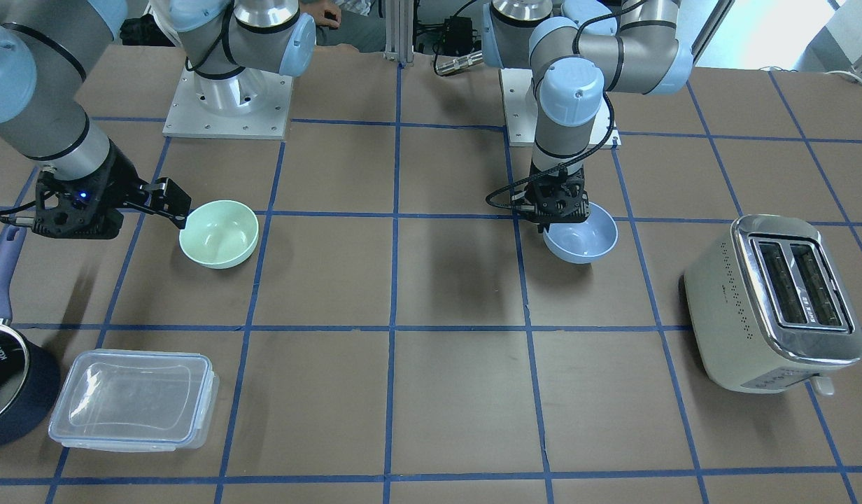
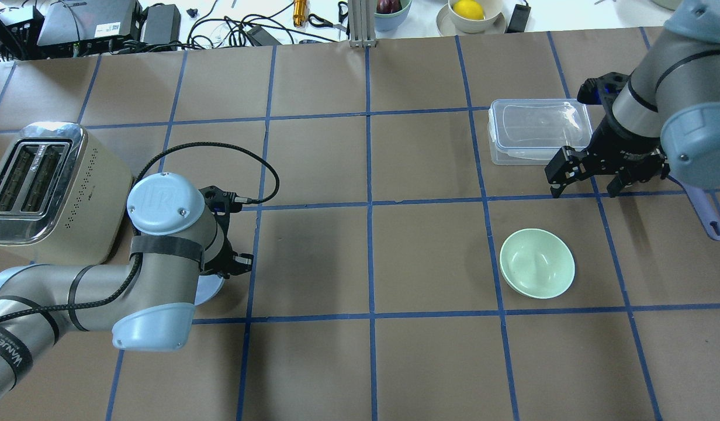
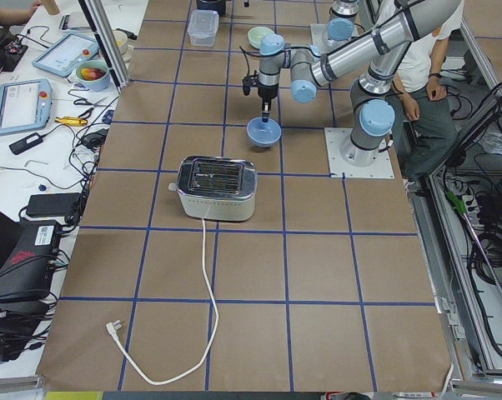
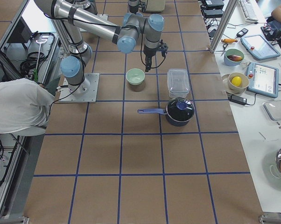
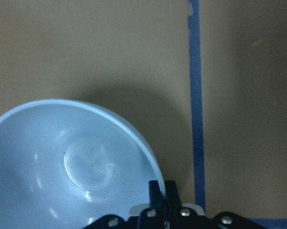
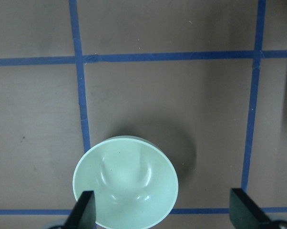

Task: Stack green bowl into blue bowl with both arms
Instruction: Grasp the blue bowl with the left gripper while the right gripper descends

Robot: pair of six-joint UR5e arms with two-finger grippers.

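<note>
So the left claw [image 5: 163,190] is pinched tight on the rim of the blue bowl [image 1: 586,241], over on the toaster [image 1: 774,301] side, though I can't tell if the bowl's actually off the table [image 2: 395,263]. The right claw [image 2: 583,186] is spread wide, hanging over the green bowl [image 2: 537,263] without touching it. That bowl sits upright on the table near the clear tub [image 2: 538,130].
</note>
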